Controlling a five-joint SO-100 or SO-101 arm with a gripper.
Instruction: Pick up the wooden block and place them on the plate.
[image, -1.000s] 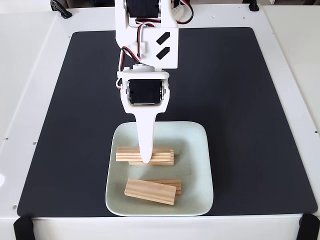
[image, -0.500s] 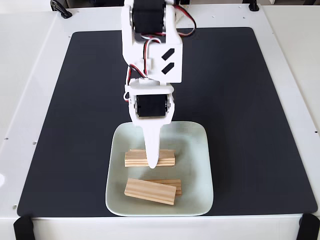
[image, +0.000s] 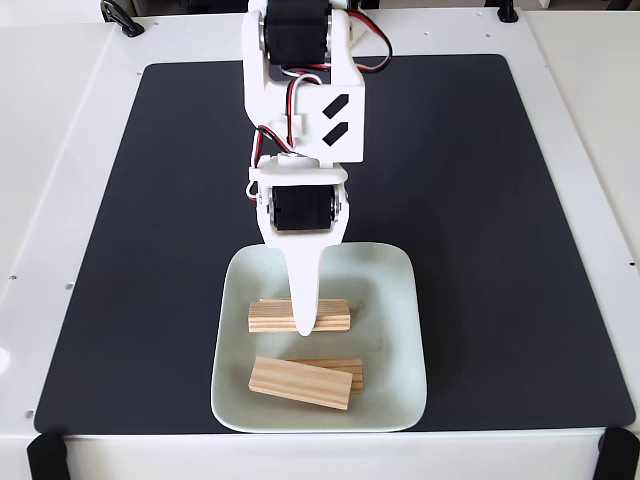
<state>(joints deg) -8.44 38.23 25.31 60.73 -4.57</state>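
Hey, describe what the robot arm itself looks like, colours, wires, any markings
The arm is made of white plastic panels with black servo motors set into them, one in a frame just above the gripper. Red, black and white cables loop along its side. One white panel carries two black slanted bar markings. The gripper ends in a long white finger tapering to a rounded tip.

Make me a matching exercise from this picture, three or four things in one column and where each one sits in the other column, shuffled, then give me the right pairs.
Things:
1. pale mint square plate with rounded corners
2. black rectangular mat
3. white arm's tool
4. front stack of light-tan wooden blocks

Places:
A. lying on the white table
B. on the plate's near part, toward the bottom edge of the fixed view
C. over the far stack of wooden blocks
D. on the mat's near edge, near the middle

Pairs: 1-D, 2-A, 3-C, 4-B
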